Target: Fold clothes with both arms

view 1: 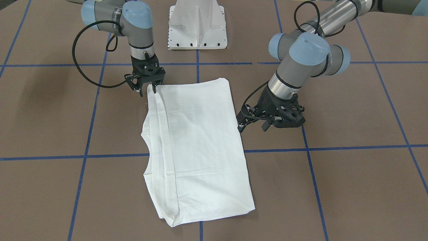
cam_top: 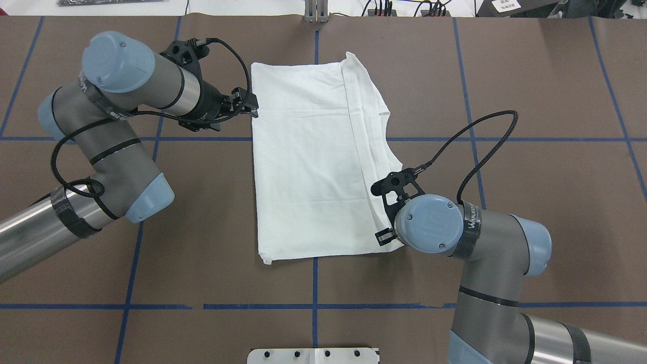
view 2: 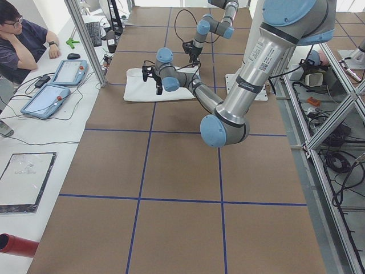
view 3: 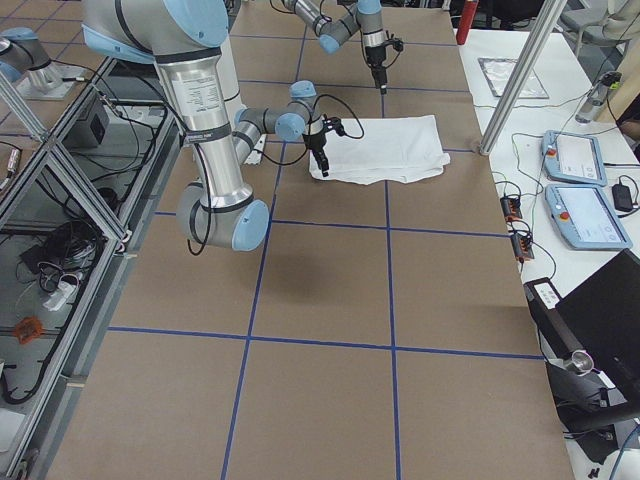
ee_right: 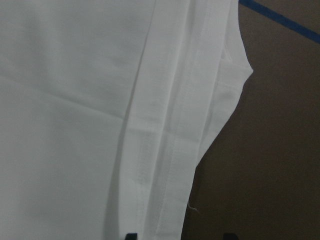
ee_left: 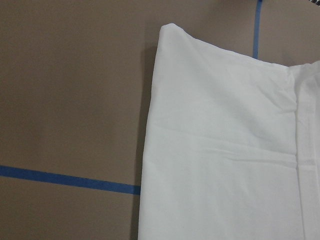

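The white T-shirt (view 1: pixel 200 140) lies flat on the brown table (view 1: pixel 351 174) between the two grippers, folded into a long rectangle. No collar or print shows on its upper face.

The right gripper (view 1: pixel 147 90) points straight down at one corner of the rectangle. Its fingertips (ee_right: pixel 131 235) stand spread, and the stitched edge (ee_right: pixel 165 150) passes between them, not pinched. The left gripper (view 1: pixel 253 124) is tilted and just beside the opposite long edge, partway along it. Its fingers also look parted, with no cloth between them.

The cloth is thin matte knit. It should be light, limp and quick to drape, and it will probably sag and crease wherever it is unsupported. It is neither fragile nor slippery, but the stacked layers could slide apart if only the top one is caught.

Below the right gripper the edge is a narrow band of several overlapping layers with double-stitched hems. It is thicker and stiffer than the rest, so it looks like the better place to grip, taking the whole stack at the corner. Beside the left gripper the edge is a soft rounded fold with faint wrinkles. A pinch there would need a finger slid beneath it.

The table looks smooth, flat and papery, and blue tape lines (view 1: pixel 334 147) cross it.
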Controlling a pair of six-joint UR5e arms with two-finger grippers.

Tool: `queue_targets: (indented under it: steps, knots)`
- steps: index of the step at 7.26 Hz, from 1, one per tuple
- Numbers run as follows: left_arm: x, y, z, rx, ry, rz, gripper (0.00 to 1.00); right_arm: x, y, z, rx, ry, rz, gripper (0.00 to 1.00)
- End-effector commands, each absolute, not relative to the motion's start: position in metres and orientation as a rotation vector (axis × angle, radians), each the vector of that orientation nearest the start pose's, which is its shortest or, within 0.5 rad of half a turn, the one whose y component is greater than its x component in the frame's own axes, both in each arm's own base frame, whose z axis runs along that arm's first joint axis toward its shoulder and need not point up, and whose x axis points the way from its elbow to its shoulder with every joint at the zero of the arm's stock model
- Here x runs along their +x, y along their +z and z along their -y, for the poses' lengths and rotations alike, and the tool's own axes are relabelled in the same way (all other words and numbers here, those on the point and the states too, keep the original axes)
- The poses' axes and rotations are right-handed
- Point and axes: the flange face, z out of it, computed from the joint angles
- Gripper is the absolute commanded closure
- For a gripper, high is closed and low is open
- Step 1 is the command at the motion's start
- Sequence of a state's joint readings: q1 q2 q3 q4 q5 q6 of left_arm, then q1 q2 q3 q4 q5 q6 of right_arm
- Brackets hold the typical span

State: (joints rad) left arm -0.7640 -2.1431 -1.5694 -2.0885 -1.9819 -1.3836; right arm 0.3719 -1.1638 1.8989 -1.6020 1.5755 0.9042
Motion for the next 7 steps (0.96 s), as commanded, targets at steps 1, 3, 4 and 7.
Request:
queue_targets:
  steps: [1, 3, 4, 7]
  knots:
    - [0.432, 0.264, 0.543, 0.162, -0.29, -1.121, 0.0, -0.527, 0.284, 0.357, 0.366, -0.273, 0.62, 0.0]
    - [0.432, 0.266, 0.544, 0.162, -0.288, -1.118, 0.0, -0.542, 0.276, 0.38, 0.37, -0.252, 0.605, 0.0]
    - [0.433, 0.266, 0.544, 0.16, -0.287, -1.119, 0.0, -0.542, 0.281, 0.386, 0.368, -0.252, 0.592, 0.0]
    - [0.433, 0.265, 0.544, 0.16, -0.288, -1.12, 0.0, -0.547, 0.295, 0.389, 0.355, -0.263, 0.564, 0.0]
